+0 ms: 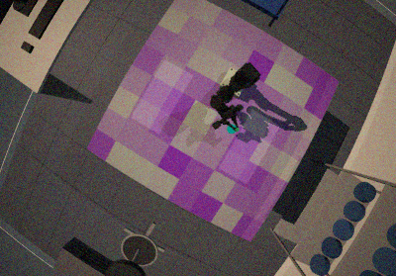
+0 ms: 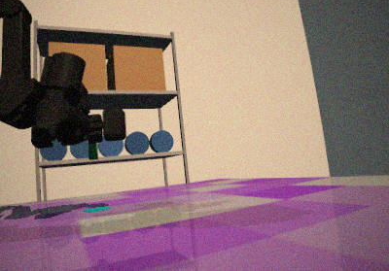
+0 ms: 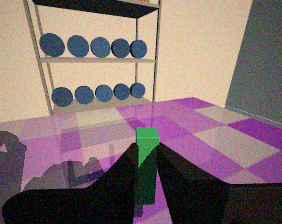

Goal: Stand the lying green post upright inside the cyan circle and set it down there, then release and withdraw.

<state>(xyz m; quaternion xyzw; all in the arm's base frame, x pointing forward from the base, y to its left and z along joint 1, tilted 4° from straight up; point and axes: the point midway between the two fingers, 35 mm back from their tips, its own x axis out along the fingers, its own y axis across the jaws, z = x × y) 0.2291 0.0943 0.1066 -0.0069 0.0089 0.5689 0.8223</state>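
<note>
The green post (image 2: 93,151) (image 3: 147,162) is held upright, or nearly so, between the fingers of my gripper (image 2: 94,142) (image 3: 146,147), which is shut on it. In the exterior view the post's lower end hangs well above the table top. The cyan circle (image 1: 231,130) (image 2: 97,209) lies flat on the table top; in that view it is below the post, and in the top view the gripper partly covers it. The circle does not show in the wrist view. The post's upper part is hidden by the fingers in the exterior view.
The patchwork table top (image 1: 144,172) (image 2: 243,222) (image 3: 212,145) is purple and beige. The arm's dark shadow (image 1: 277,117) falls across it near the circle. A shelf rack (image 2: 179,125) with blue round things and orange-brown boxes stands beyond the table.
</note>
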